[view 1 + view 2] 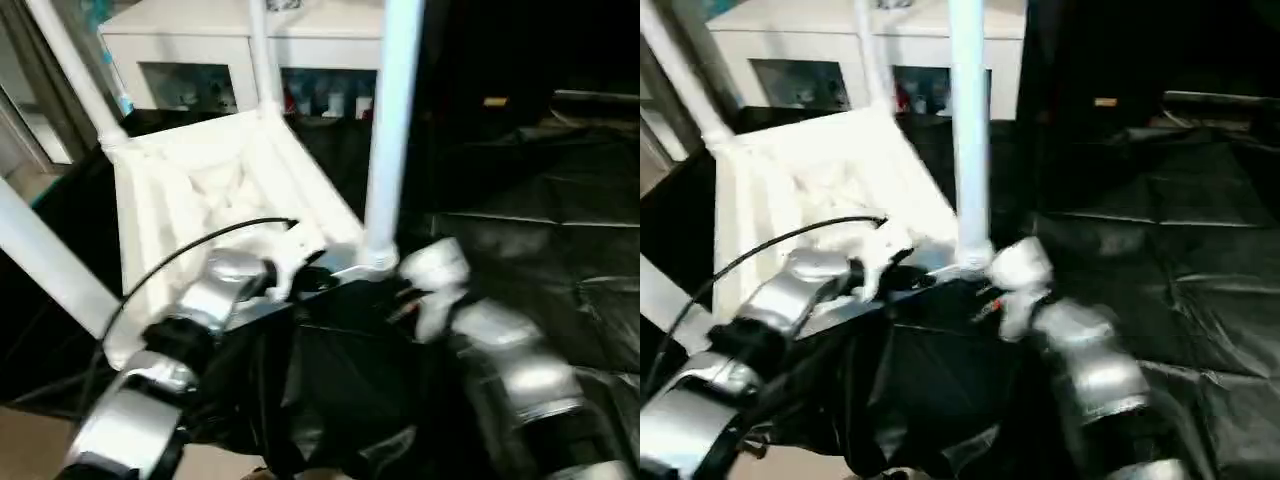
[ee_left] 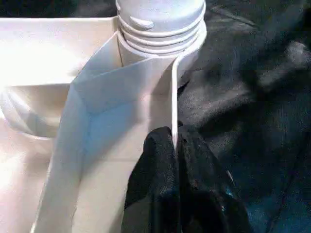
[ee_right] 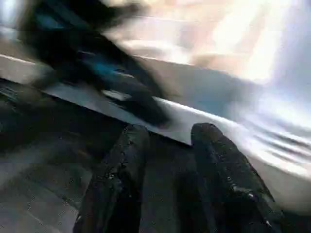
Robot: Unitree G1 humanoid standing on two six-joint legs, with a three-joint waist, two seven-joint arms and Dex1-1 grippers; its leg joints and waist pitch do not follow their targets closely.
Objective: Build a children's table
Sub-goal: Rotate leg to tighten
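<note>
Nearest the camera, both silver forearms reach over a surface draped in black sheeting (image 1: pixel 560 260). Left gripper (image 2: pixel 174 145): fingers together, clamped on the thin side wall of the tabletop (image 1: pixel 215 190) just beside a corner socket. Right gripper (image 3: pixel 167 138): fingers apart with a gap between them, nothing held; they hover just short of the tabletop's white edge, and contact cannot be told through the blur. Tabletop lies underside up and tilted, its near edge on the sheeting toward the left side, ribbing visible. Near-right corner: one leg (image 1: pixel 392 130) stands upright in its socket, threaded collar showing at the base in the left wrist view. Three more legs are in view: near-left leg (image 1: pixel 45 262), far-left leg (image 1: pixel 70 70), far-right leg (image 1: pixel 262 60), each rising from a corner. Farthest back, a white cabinet (image 1: pixel 200 45) with glass fronts. Judgement: all four legs appear fitted; remaining work is likely checking tightness, then turning the table upright.
</note>
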